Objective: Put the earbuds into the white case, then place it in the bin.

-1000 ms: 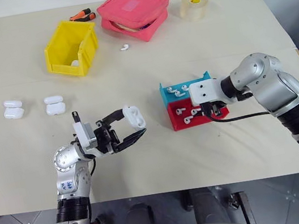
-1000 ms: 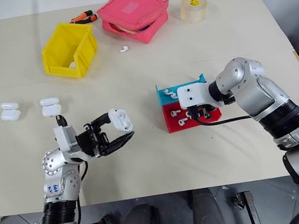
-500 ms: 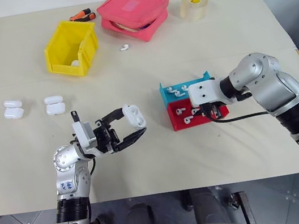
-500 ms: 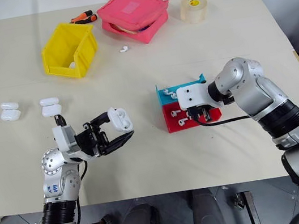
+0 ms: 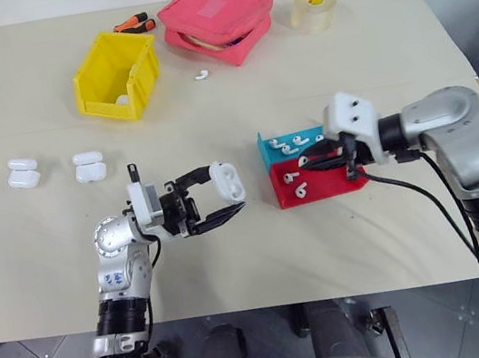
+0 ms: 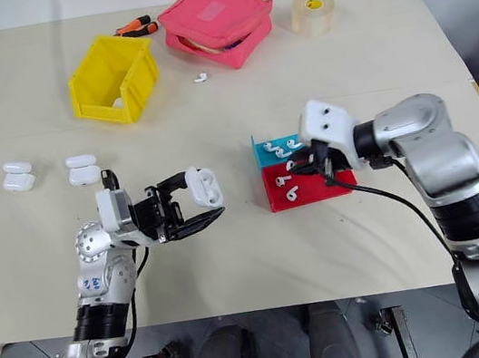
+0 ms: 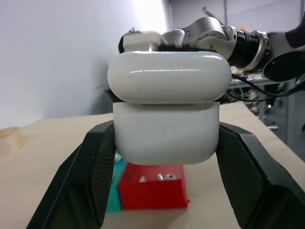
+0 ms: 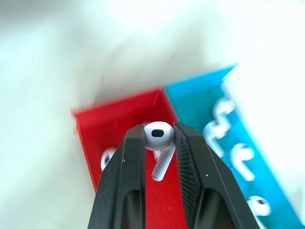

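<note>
The left claw (image 5: 218,199) holds a small shiny white plastic case (image 5: 227,181) tight between its two black fingers, up above the big cream counter (image 5: 260,249). In the left wrist view the case's (image 7: 166,114) lid looks a little bit open.

The right claw (image 8: 159,139) is pinched shut on one tiny shiny white earbud (image 8: 158,136), with its short stem hanging down. It hangs over a small red plastic tray (image 5: 313,179) that touches a small blue plastic tray (image 5: 293,140). More white earbuds (image 5: 295,177) lie in both trays.

The bright yellow plastic bin (image 5: 116,74) sits far back on the counter, well apart from both claws. One loose earbud (image 5: 201,76) lies on the counter between the bin and a pink cloth zip pouch (image 5: 215,19).

Two more white cases (image 5: 88,166) lie open on the left side of the counter. A roll of clear tape (image 5: 312,10) and orange-handled tools (image 5: 134,22) sit at the back.
</note>
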Robot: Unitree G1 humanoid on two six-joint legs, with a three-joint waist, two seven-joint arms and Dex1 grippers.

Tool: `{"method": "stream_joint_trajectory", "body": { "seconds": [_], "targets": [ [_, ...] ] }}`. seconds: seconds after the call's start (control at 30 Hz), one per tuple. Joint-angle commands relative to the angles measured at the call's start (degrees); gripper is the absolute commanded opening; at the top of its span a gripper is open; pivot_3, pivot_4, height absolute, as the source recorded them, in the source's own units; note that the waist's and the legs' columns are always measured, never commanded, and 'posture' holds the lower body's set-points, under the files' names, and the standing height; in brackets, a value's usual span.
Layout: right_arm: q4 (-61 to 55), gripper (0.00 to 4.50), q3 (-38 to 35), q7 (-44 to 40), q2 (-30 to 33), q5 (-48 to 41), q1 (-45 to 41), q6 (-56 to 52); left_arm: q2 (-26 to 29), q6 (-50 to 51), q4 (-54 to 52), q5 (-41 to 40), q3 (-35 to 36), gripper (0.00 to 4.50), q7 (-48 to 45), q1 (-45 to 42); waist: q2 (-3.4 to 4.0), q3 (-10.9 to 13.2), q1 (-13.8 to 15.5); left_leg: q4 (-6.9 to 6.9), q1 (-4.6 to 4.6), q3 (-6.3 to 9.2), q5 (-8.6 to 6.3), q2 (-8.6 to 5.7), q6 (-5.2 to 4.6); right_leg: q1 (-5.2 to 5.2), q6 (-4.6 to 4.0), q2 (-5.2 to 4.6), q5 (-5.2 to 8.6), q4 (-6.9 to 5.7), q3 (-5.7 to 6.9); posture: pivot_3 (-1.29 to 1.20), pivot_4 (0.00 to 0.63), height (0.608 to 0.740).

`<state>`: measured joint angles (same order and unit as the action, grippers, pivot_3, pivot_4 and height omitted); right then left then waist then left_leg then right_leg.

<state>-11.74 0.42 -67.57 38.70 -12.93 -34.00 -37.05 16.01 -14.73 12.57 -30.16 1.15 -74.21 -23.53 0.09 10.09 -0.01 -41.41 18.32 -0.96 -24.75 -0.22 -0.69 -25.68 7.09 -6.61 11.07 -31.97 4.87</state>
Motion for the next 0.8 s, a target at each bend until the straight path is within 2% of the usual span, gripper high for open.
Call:
{"method": "stream_joint_trajectory", "body": {
  "seconds": [0.03,0.43,0.6,0.8],
  "targets": [
    [-6.88,0.5,-5.71,4.05,-3.3,-7.59,2.21,-1.49,-1.0,1.06,1.25,-2.69,-0.44,2.78,-3.41,-2.59,0.01,-0.01,-0.06,0.0,-0.01,-0.01,0.0,0.0,0.01,0.0,0.0,0.0,0.0,-0.01,0.0,0.0,0.15,0.74],
    [-23.43,0.5,-8.01,20.27,-13.79,-23.04,7.97,-7.18,-3.49,6.54,3.42,-4.51,-1.18,2.78,-8.87,-5.08,0.01,-0.01,0.0,0.01,-0.02,-0.02,0.0,-0.01,0.0,0.0,0.0,0.02,0.0,-0.03,-0.03,0.0,0.15,0.74],
    [-27.03,0.5,-6.98,22.69,-14.04,-27.89,10.5,-8.05,-3.46,6.95,4.25,-4.21,-0.75,2.78,-9.39,-6.12,0.01,-0.01,0.08,0.01,-0.01,0.01,0.0,-0.06,-0.01,0.01,0.0,0.01,0.0,-0.02,-0.04,0.0,0.15,0.74],
    [-28.05,0.5,-3.01,24.51,-14.29,-28.51,12.33,-6.08,-3.05,8.24,3.01,-4.31,-0.66,2.78,-9.95,-6.02,0.01,-0.01,-0.1,0.06,-0.05,-0.03,0.0,-0.04,-0.02,0.01,0.0,0.04,0.0,-0.02,-0.06,0.0,0.15,0.74]
  ]
}}
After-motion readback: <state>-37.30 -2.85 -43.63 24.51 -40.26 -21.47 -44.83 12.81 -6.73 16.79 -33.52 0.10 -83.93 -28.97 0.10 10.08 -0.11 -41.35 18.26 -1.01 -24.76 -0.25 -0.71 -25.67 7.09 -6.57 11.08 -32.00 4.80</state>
